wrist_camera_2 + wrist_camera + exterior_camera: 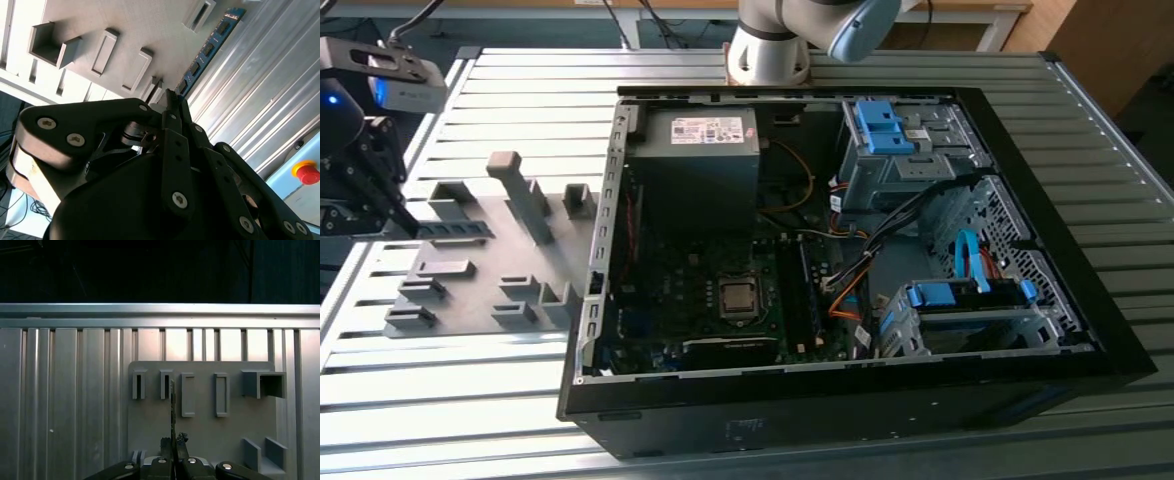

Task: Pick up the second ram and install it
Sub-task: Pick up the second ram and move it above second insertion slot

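Note:
My gripper (pixel 172 100) is shut on the second ram (pixel 210 45), a thin blue-green stick with dark chips that reaches out from the fingertips. In the first wrist view the ram (pixel 172 400) shows edge-on between the fingers (pixel 165 442), over the grey fixture plate (pixel 200 430) near its narrow slots (pixel 166 385). In the exterior view the gripper (pixel 387 215) hangs at the far left, over the left end of the fixture plate (pixel 467 270). The open computer case (pixel 854 400) lies to the exterior view's right, with its motherboard (pixel 707 320) exposed.
The fixture plate carries several raised holders (pixel 520 195). Inside the case are a power supply (pixel 700 130), a processor socket (pixel 739 297), cables and blue drive brackets (pixel 881 125). The slatted metal table (pixel 454 400) surrounds everything. A red stop button (pixel 307 172) sits off the table's side.

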Action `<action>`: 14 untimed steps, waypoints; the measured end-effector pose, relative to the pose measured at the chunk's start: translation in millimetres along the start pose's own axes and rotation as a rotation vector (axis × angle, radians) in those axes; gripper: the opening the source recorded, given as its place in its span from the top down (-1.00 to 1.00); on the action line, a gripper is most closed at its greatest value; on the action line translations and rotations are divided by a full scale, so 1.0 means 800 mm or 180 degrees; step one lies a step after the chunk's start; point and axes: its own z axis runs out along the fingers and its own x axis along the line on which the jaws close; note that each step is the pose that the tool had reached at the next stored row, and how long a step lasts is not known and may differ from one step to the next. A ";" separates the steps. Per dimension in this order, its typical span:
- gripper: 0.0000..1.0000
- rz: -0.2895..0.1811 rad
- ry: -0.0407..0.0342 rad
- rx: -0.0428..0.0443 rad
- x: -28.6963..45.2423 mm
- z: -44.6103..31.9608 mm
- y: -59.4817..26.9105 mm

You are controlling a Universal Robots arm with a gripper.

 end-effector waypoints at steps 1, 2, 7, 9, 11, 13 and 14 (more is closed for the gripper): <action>0.73 0.0000 0.0000 0.0000 0.0000 -0.0011 0.000; 0.73 0.0000 0.0000 0.0000 -0.0001 -0.0019 0.000; 0.73 0.0000 0.0000 0.0000 -0.0002 -0.0071 0.000; 0.73 0.0000 0.0000 0.0000 -0.0003 -0.0092 0.000; 0.73 0.0000 0.0000 0.0000 -0.0003 -0.0114 0.000; 0.73 0.0000 0.0000 0.0000 -0.0004 -0.0135 0.000; 0.73 0.0000 0.0000 0.0000 -0.0004 -0.0146 0.000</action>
